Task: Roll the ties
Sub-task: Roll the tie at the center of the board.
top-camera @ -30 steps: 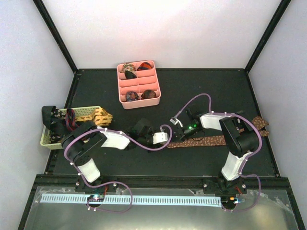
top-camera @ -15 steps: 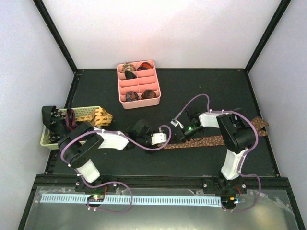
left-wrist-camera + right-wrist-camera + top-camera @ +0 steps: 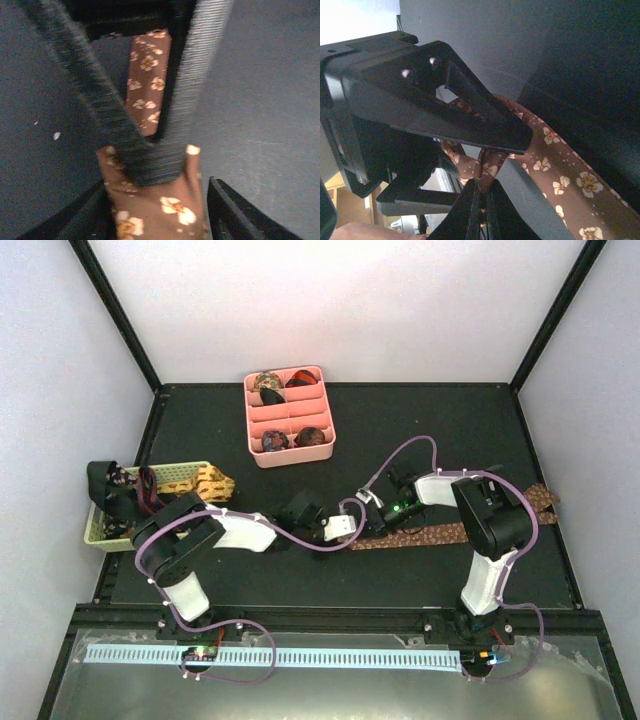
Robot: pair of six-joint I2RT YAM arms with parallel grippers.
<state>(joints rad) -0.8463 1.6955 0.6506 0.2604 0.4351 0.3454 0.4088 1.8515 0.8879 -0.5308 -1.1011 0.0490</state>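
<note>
two hands are meeting on the brown tie (image 3: 440, 533), which is lying flat on the counter (image 3: 450, 430), right side. right hand (image 3: 483, 192) is pinching its end tight. left hand (image 3: 150, 165) is straddling the fold, but i cannot tell if it is clamping. if both are pulling, the fold may be slipping loose. pink tray (image 3: 295, 456) and basket (image 3: 180, 477) are standing well apart, blocking nothing.

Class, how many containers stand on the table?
2: a pink divided tray at the far middle, and a pale woven basket at the left edge.
</note>
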